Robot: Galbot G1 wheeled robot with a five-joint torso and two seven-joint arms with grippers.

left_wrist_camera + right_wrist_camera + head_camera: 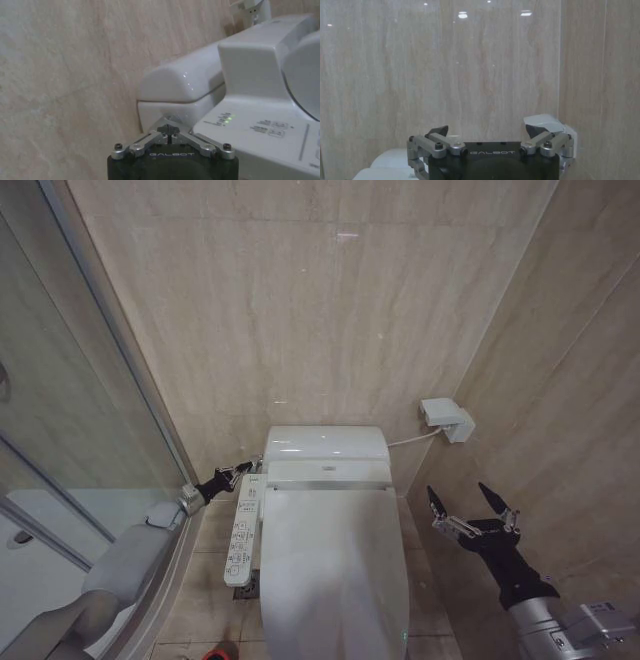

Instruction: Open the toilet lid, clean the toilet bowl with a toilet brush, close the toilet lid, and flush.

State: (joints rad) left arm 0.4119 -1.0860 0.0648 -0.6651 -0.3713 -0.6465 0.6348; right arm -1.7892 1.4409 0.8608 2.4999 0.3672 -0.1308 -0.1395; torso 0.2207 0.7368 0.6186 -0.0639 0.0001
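While one glossy white oval toilet lid [335,570] lies shut at 6 o'clock, two grippers flank it. At 4 o'clock the right gripper [472,502] hangs in the air beside the tiled wall [330,300], its two black fingers spread wide and empty. At 9 o'clock the left gripper [241,471] has its fingers pinched together, tip at the rear corner of the boxy white tank [325,443], just above the long button panel [243,530]. One white socket [446,419] sits at 3 o'clock.
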